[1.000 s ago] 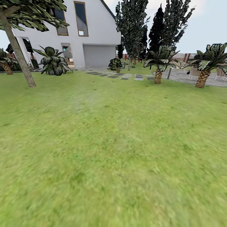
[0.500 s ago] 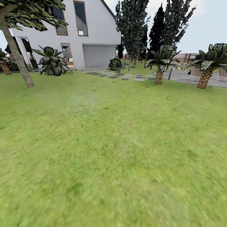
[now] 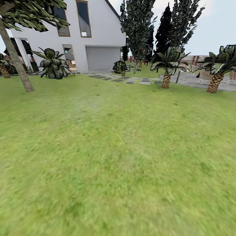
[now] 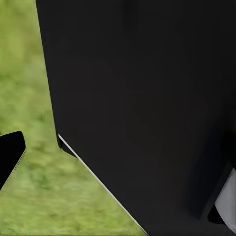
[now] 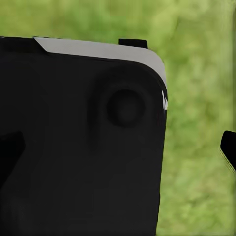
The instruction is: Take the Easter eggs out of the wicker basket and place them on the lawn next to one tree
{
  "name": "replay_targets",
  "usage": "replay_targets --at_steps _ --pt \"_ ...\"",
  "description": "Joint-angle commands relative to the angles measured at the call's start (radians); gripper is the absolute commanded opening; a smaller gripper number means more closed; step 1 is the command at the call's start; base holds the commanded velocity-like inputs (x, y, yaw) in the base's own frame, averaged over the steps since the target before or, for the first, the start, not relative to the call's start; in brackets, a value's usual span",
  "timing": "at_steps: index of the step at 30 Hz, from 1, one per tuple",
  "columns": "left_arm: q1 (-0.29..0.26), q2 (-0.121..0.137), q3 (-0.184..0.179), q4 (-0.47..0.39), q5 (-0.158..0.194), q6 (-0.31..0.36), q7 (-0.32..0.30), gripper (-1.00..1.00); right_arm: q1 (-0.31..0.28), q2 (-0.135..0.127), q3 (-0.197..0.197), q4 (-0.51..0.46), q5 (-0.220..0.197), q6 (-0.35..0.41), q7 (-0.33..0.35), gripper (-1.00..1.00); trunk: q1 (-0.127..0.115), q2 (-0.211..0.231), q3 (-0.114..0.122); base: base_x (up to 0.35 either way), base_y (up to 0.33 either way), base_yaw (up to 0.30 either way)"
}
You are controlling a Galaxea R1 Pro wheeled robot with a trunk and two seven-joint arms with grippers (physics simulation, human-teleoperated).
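The lawn (image 3: pixel 118 157) spreads wide and green ahead of me in the head view. A tree (image 3: pixel 14 55) with a leaning pale trunk and a dark jagged canopy stands at the far left of the grass. The Easter eggs and the wicker basket are out of view. In the left wrist view one black fingertip (image 4: pixel 10 155) of my left gripper (image 4: pixel 118 162) shows over grass beside my dark body. My right gripper (image 5: pixel 118 147) has its fingertips (image 5: pixel 228 147) far apart with no object held between them.
A white house (image 3: pixel 98 32) with a garage door stands at the back. A leafy bush (image 3: pixel 54 64) grows near the tree. Grey paving slabs (image 3: pixel 131 79) run across the far grass. Two short palms (image 3: pixel 166 78) (image 3: pixel 214 82) stand at the right, with tall dark trees (image 3: pixel 137 26) behind.
The whole head view has crept slightly forward: the tree has slid a little left and the palms a little right. Nothing in the garden has moved.
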Motion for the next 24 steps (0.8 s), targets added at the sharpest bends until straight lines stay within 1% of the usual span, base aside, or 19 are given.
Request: replay_targets --at_steps 1,24 --pt "0.001 0.000 0.001 -0.002 0.001 0.000 -0.001 1.00 -0.001 0.000 0.001 0.001 0.002 -0.003 0.000 1.00 0.001 0.000 -0.001 0.325 0.000 0.000" --pt "0.001 0.000 0.001 -0.002 0.001 0.000 -0.001 1.00 0.000 0.000 0.001 0.001 0.002 -0.003 0.000 1.00 0.001 0.000 -0.001 0.325 0.000 0.000"
